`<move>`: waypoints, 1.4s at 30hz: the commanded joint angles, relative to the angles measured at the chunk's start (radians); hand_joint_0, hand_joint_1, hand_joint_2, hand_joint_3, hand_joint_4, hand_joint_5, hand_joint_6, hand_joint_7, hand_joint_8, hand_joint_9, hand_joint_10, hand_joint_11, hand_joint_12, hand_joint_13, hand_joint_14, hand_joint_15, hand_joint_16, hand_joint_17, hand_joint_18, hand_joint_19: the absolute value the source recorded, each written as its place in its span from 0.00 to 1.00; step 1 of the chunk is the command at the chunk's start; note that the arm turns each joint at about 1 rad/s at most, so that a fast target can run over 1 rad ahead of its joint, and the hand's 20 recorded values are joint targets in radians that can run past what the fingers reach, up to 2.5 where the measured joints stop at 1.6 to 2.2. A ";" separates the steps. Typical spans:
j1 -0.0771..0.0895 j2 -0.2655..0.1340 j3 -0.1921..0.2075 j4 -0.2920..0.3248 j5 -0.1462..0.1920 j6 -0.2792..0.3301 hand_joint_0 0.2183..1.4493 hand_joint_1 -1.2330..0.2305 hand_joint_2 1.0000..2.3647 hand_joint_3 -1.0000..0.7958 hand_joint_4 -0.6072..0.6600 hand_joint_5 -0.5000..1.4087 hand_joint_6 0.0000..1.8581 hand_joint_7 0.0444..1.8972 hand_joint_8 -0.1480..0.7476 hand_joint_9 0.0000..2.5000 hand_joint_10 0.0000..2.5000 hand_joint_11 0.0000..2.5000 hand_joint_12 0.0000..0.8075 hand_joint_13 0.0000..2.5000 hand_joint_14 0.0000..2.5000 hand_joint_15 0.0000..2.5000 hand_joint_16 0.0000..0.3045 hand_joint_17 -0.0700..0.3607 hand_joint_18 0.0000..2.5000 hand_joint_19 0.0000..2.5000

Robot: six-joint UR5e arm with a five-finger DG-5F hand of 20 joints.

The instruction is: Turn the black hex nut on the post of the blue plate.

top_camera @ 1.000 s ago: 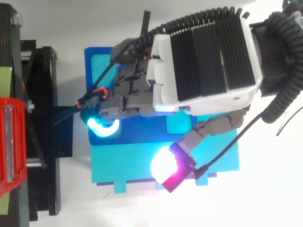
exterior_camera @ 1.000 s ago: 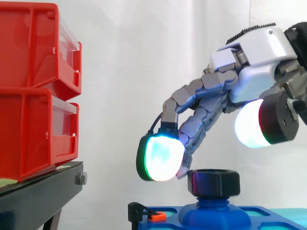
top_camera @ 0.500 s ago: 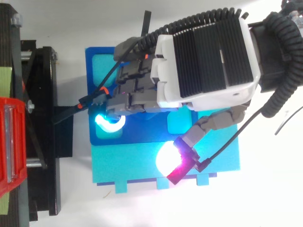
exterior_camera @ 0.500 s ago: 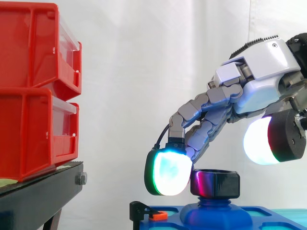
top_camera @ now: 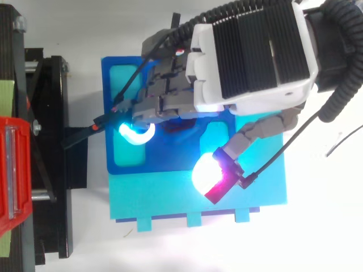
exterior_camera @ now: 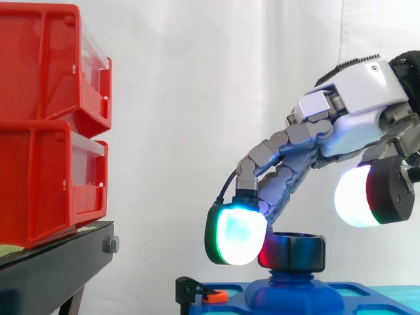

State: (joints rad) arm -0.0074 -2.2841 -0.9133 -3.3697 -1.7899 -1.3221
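Fingers [exterior_camera: 236, 235] bent downward, apart from thumb [exterior_camera: 359, 195], clamped on nothing; pad beside black hex nut [exterior_camera: 293, 252] on side toward red bins [exterior_camera: 46, 125]. Nut upright on post [exterior_camera: 292, 277] of blue plate [top_camera: 164, 161], between pad and raised thumb.

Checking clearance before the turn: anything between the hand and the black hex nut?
Nothing visible. In the side view a fingertip pad of the hand sits at the black hex nut's left side, contact unclear; the thumb pad hangs above and right, apart.
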 commanded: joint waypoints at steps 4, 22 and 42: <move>-0.019 0.000 0.001 -0.005 -0.023 -0.013 0.21 0.51 0.00 0.28 0.61 0.16 0.27 0.42 0.38 0.21 0.00 0.09 0.38 0.25 0.01 0.14 0.10 0.33 0.09 0.15; -0.086 0.000 0.001 -0.008 -0.103 -0.077 0.21 0.51 0.00 0.28 0.61 0.16 0.27 0.42 0.38 0.22 0.00 0.09 0.37 0.25 0.01 0.14 0.10 0.33 0.08 0.15; -0.132 0.002 0.024 -0.103 -0.151 -0.109 0.22 0.51 0.00 0.28 0.61 0.16 0.27 0.42 0.38 0.21 0.00 0.09 0.38 0.26 0.01 0.14 0.10 0.33 0.08 0.15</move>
State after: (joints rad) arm -0.1379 -2.2833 -0.8979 -3.4550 -1.9399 -1.4278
